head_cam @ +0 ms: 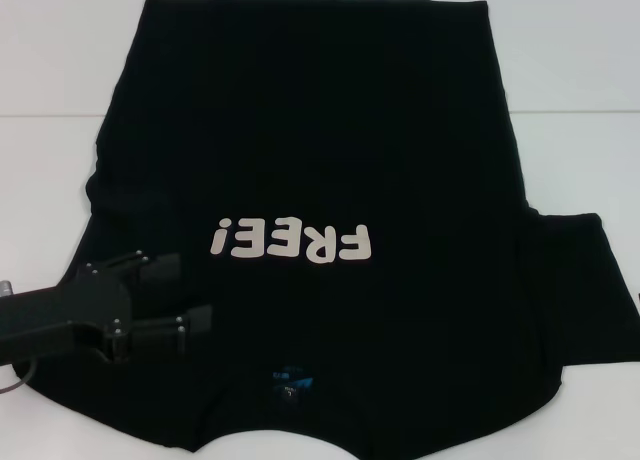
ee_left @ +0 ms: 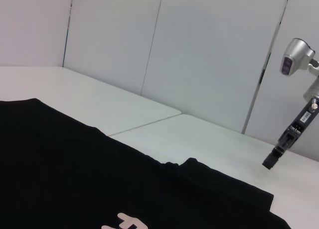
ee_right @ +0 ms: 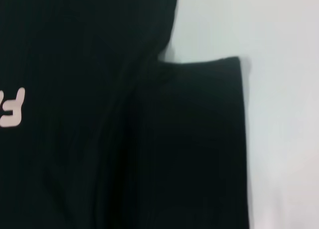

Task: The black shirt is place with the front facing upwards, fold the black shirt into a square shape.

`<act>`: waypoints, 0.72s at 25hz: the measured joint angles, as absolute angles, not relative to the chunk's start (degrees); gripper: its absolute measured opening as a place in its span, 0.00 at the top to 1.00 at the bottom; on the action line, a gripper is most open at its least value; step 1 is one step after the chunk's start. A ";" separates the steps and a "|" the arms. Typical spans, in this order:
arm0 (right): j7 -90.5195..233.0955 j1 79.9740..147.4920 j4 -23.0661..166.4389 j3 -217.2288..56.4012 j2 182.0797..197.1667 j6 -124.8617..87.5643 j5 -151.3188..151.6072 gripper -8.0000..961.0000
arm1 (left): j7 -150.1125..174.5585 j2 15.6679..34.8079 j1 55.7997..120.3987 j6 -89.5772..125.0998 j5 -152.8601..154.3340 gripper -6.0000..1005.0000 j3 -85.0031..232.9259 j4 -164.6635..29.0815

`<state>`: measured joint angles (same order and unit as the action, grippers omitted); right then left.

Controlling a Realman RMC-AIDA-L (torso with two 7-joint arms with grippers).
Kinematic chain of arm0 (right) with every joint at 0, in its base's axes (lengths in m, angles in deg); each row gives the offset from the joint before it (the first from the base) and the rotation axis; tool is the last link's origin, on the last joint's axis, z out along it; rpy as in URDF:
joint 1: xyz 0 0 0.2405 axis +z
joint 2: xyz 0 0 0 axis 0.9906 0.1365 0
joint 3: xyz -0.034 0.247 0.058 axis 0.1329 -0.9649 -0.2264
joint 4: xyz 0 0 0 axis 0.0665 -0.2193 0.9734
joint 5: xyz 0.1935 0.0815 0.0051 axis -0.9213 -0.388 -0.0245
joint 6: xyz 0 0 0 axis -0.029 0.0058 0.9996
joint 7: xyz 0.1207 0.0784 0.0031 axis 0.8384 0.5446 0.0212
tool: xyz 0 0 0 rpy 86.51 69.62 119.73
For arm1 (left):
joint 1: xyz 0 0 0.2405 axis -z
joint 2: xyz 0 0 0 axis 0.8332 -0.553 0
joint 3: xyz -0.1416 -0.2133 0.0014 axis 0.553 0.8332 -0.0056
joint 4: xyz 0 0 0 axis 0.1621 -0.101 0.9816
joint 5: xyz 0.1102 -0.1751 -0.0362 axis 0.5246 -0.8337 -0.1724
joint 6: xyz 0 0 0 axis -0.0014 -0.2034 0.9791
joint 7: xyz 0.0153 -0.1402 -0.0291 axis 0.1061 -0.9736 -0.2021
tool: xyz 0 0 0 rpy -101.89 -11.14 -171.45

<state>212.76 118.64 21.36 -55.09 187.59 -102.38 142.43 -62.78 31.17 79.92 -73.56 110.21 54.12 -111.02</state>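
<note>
The black shirt (head_cam: 320,160) lies spread flat on the white table, front up, collar toward me. Its off-white "FREE!" lettering (head_cam: 292,242) reads upside down, and a small blue neck label (head_cam: 290,385) shows at the collar. My left gripper (head_cam: 180,296) hovers open over the shirt's left shoulder area, with only cloth showing between its fingers. The left wrist view looks across the shirt (ee_left: 75,164) to the right gripper (ee_left: 270,162), which hangs above the table beyond the shirt's far edge. The right wrist view looks down on the right sleeve (ee_right: 199,139) and part of the lettering (ee_right: 11,107).
The white table (head_cam: 580,80) shows bare around the shirt, with a seam line running across it. Pale wall panels (ee_left: 199,55) stand behind the table. The right sleeve (head_cam: 580,280) lies spread out to the right.
</note>
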 joint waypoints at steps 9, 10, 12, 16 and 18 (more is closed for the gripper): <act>214.86 119.55 22.10 -52.62 188.07 -102.67 143.12 0.11 | -62.78 31.40 80.45 -73.36 110.21 0.10 53.78 -110.82; 214.91 119.66 22.17 -52.36 188.16 -102.54 143.12 0.11 | -62.78 31.41 80.45 -73.35 110.21 0.10 53.70 -110.82; 215.37 119.79 22.32 -51.25 188.41 -101.90 143.14 0.11 | -62.78 31.40 80.42 -73.33 110.21 0.10 53.59 -110.77; 216.72 120.03 23.02 -48.23 188.62 -100.51 143.28 0.11 | -62.78 31.32 80.15 -73.32 110.21 0.10 53.72 -110.76; 217.11 120.24 23.05 -47.37 188.73 -100.03 143.81 0.11 | -62.78 31.28 80.08 -73.32 110.26 0.10 53.76 -110.76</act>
<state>217.11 120.24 23.05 -47.37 188.73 -100.03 143.81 -62.78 31.28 80.08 -73.32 110.26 53.76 -110.76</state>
